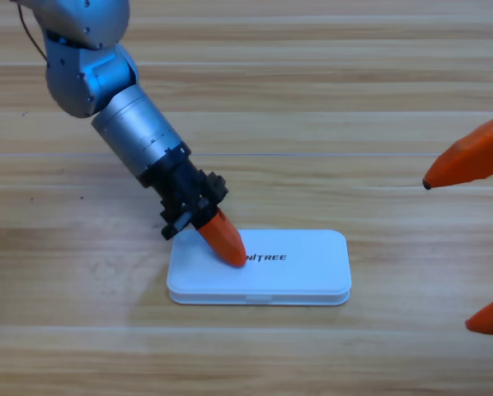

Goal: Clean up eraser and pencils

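Observation:
The white case (296, 268) lies shut on the wooden table, printed lid up. My left gripper (232, 256) reaches down from the upper left and rests its orange tip on the left part of the lid; its jaws sit together as one wedge, holding nothing. The eraser and the pencils are out of view. My right gripper (448, 254) waits at the right edge, cut off, with its two orange jaw tips far apart and nothing between them.
The grey left arm (123, 115) slants across the upper left of the table. Bare wooden table (82, 330) surrounds the case on all sides.

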### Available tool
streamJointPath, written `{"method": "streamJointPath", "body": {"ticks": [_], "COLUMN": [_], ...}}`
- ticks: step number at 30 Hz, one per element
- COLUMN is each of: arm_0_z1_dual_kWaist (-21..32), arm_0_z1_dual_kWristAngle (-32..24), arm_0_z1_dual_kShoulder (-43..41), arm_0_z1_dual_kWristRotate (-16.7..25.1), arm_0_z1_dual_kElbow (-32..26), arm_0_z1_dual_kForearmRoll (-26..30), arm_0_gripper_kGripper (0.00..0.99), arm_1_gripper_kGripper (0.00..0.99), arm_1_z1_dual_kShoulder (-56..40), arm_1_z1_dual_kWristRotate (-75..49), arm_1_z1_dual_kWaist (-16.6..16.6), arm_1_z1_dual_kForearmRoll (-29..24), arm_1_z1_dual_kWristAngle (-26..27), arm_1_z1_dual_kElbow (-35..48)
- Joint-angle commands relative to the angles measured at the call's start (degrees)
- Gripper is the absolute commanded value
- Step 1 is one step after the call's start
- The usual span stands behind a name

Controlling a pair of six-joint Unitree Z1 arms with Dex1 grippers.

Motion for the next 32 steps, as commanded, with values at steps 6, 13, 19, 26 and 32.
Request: {"method": "streamJointPath", "body": {"ticks": [6, 13, 19, 26, 32], "arm_0_z1_dual_kWaist": [-1.8, -12.1, -16.7, -16.7, -16.4], "arm_0_z1_dual_kWristAngle": [5.9, 11.7, 13.6, 14.1, 14.4], "arm_0_z1_dual_kShoulder": [-12.9, -30.0, -34.6, -34.8, -33.3], "arm_0_z1_dual_kWristRotate": [-4.8, -17.0, -21.6, -20.2, -20.2], "arm_0_z1_dual_kElbow": [-7.6, -14.4, -11.0, -5.3, -5.5], "arm_0_z1_dual_kForearmRoll": [10.0, 17.2, 17.1, 16.1, 16.0], "arm_0_gripper_kGripper": [0.0, 0.769, 0.99, 0.99, 0.99], "arm_1_gripper_kGripper": [0.959, 0.959, 0.959, 0.959, 0.959], "arm_1_z1_dual_kShoulder": [1.8, 1.9, 2.2, 2.3, 2.4], "arm_1_z1_dual_kWristRotate": [-0.2, -0.1, -0.2, -0.2, -0.1], "arm_1_z1_dual_kWaist": [-1.5, -1.5, -1.5, -1.5, -1.5], "arm_1_z1_dual_kForearmRoll": [-0.8, -0.8, -0.9, -1.0, -1.0], "arm_1_z1_dual_kWristAngle": [1.0, 1.0, 1.0, 1.0, 1.0], "arm_1_z1_dual_kElbow": [1.9, 1.8, 1.8, 1.8, 1.7]}}
